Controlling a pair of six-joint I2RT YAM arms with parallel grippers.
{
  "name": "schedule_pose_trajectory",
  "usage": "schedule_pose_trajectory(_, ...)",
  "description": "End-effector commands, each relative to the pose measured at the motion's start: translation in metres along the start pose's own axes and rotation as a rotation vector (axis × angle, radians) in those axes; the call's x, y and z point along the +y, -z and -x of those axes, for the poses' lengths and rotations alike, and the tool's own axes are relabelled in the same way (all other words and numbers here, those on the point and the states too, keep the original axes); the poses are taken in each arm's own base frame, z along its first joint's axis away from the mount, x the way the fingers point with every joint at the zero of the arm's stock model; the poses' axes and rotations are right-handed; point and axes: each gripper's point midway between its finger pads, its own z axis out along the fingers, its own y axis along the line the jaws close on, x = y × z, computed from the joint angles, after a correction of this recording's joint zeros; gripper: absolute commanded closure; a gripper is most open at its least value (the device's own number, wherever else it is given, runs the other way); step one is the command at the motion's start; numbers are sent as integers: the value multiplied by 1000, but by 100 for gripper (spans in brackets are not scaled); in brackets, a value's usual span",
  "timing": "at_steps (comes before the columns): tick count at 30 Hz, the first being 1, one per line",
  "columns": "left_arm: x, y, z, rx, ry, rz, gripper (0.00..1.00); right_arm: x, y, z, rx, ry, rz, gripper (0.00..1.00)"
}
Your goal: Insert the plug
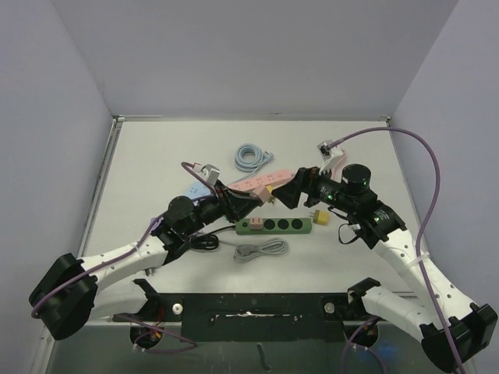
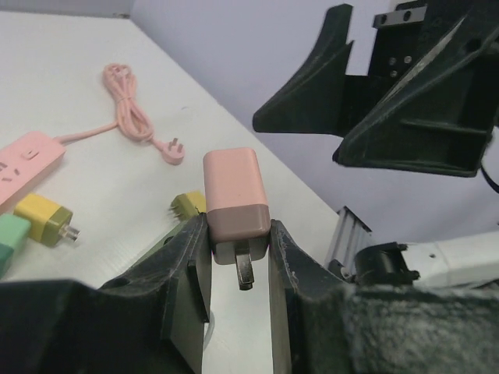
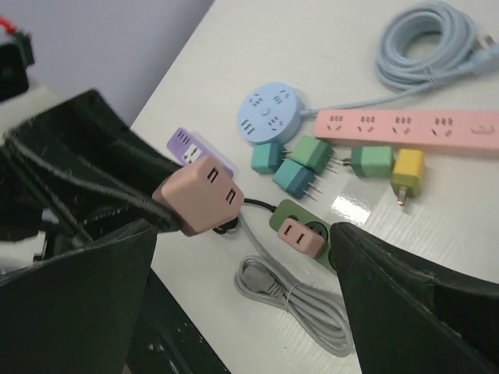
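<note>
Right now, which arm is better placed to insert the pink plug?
Left. The left gripper is shut on the pink plug, prongs free; the right gripper stands open, holding nothing.

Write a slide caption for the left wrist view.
Left gripper shut on a pink plug, prongs toward the camera; the open right gripper hangs just beyond.

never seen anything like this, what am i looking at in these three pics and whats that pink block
These are two robot arms bolted to a table. One picture looks down from above; the other two come from a camera on each wrist. The left tool is shut on a pink plug. The right tool stands open, holding nothing. On the table lie a green power strip, a pink power strip, loose coloured plugs, a blue cable and a grey cable.
</note>
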Motion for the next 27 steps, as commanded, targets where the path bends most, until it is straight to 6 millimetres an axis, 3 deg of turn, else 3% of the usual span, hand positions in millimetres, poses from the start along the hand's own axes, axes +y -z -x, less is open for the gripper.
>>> schedule_pose_trajectory(1,-56,18,28,-15,-61,-254,100,62,23,9,25,359,356,0)
schedule_pose_trajectory(5,-78,31,34,5,-88,-353,100,91,33,3,79,390,539,4)
schedule_pose_trajectory(10,-96,39,37,26,-118,-451,100,109,40,-8,151,355,692,16)
schedule_pose_trajectory(18,-108,43,40,22,-126,-526,100,118,42,-19,236,376,787,27)
schedule_pose_trajectory(23,-106,42,39,22,-124,-526,100,116,29,-30,293,409,765,45)
schedule_pose_trajectory(27,-100,41,38,19,-123,-495,100,118,25,-32,305,409,790,69)
